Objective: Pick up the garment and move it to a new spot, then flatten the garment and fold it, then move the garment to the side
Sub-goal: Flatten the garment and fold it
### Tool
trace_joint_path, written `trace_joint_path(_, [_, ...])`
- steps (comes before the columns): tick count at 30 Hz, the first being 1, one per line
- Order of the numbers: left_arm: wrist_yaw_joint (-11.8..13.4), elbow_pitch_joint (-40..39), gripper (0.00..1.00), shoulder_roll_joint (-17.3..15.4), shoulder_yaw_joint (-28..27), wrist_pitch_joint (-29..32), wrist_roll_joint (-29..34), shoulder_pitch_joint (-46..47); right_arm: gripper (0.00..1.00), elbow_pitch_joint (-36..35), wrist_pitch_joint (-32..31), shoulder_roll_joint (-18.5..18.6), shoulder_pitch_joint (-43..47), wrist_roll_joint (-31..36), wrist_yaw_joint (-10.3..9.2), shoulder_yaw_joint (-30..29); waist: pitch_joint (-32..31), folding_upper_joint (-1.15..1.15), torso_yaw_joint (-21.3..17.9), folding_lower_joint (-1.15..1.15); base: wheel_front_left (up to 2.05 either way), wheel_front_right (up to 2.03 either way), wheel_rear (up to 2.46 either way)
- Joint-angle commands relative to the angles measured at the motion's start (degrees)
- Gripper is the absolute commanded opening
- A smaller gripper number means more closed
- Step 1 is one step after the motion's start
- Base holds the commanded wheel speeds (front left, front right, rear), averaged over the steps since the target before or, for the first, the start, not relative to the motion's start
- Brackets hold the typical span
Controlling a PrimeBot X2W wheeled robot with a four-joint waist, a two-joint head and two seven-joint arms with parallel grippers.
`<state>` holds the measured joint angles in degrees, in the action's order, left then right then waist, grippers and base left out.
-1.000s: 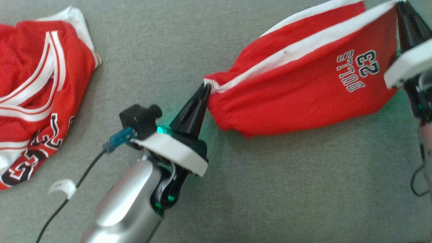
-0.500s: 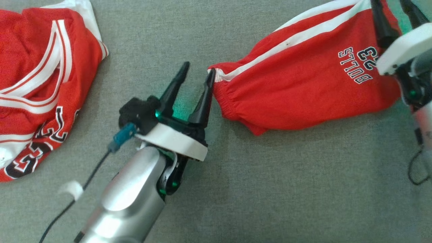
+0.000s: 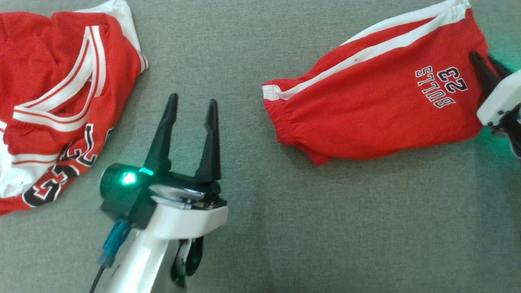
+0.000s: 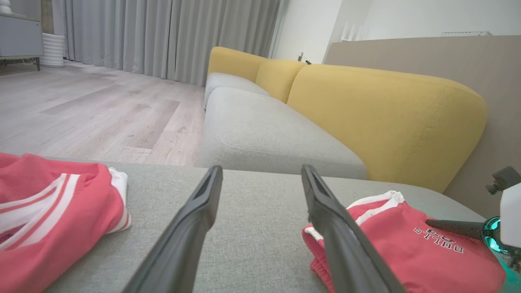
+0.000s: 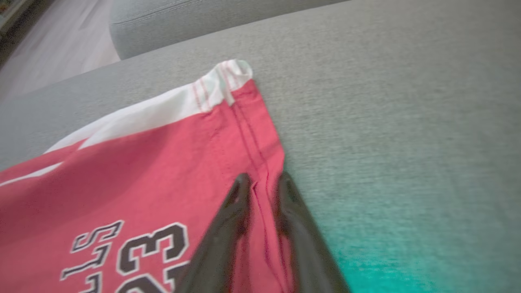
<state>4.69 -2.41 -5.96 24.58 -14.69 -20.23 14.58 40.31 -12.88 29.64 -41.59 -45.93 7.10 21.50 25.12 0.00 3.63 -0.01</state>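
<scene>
The garment, red shorts (image 3: pixel 366 118) with white stripes and "BULLS 23" print, lies loosely flat on the grey cushion, also seen in the left wrist view (image 4: pixel 407 252) and the right wrist view (image 5: pixel 142 175). My left gripper (image 3: pixel 191 106) stands open and empty to the left of the shorts' waistband, clear of them; its fingers frame bare cushion (image 4: pixel 260 171). My right gripper (image 3: pixel 484 61) sits at the shorts' right edge. Its fingers (image 5: pixel 263 179) are close together over the hem, with a narrow strip of red cloth between them; whether they pinch it is unclear.
A crumpled red and white jersey (image 3: pixel 53 93) lies at the far left of the grey sofa seat (image 3: pixel 325 224). Yellow back cushions (image 4: pixel 386 114) rise behind the seat, and a wooden floor (image 4: pixel 81 110) lies beyond its edge.
Both grippers let go of the shorts, which dropped onto the cushion. The left gripper opened and drew back to the left. The right fingers opened, then narrowed again. The head camera shifted.
</scene>
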Motion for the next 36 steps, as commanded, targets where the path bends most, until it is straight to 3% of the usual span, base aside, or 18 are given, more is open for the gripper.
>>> trace_joint_path(1, [-0.3, -2.6, 1.0, 0.1, -2.6, -0.3, 0.7, -0.5, 0.0, -1.0, 0.0, 0.7, 2.1, -0.7, 0.39, 1.3, -0.3, 0.0, -0.1, 0.01, 0.0, 0.0, 0.0])
trace_joint_path(8, [-3.0, -5.2, 1.0, 1.7, -6.9, -0.3, 3.9, -4.1, 0.0, 2.4, 5.9, 2.2, -0.3, -1.5, 0.39, 0.6, -1.7, 0.0, -2.9, 0.01, 0.0, 0.0, 0.0])
trace_joint_path(18, [-6.1, -4.5, 1.0, 2.6, -9.5, -0.3, 5.9, -5.3, 0.0, 6.3, 9.7, 8.3, -0.6, -0.9, 0.39, -2.7, -2.3, 0.0, -7.1, 0.01, 0.0, 0.0, 0.0])
trace_joint_path(28, [-7.1, -3.5, 1.0, 3.0, -10.5, -0.3, 6.2, -6.1, 0.0, -5.9, 9.3, 8.1, 0.5, -2.4, 0.39, -3.4, -4.0, 0.0, -8.5, 0.01, 0.0, 0.0, 0.0])
trace_joint_path(36, [-7.0, -3.5, 1.0, 3.1, -11.0, -0.3, 5.6, -6.9, 0.0, -19.8, 6.8, 3.9, 4.5, -1.9, 0.39, -4.2, -5.8, 0.0, -8.2, 0.01, 0.0, 0.0, 0.0])
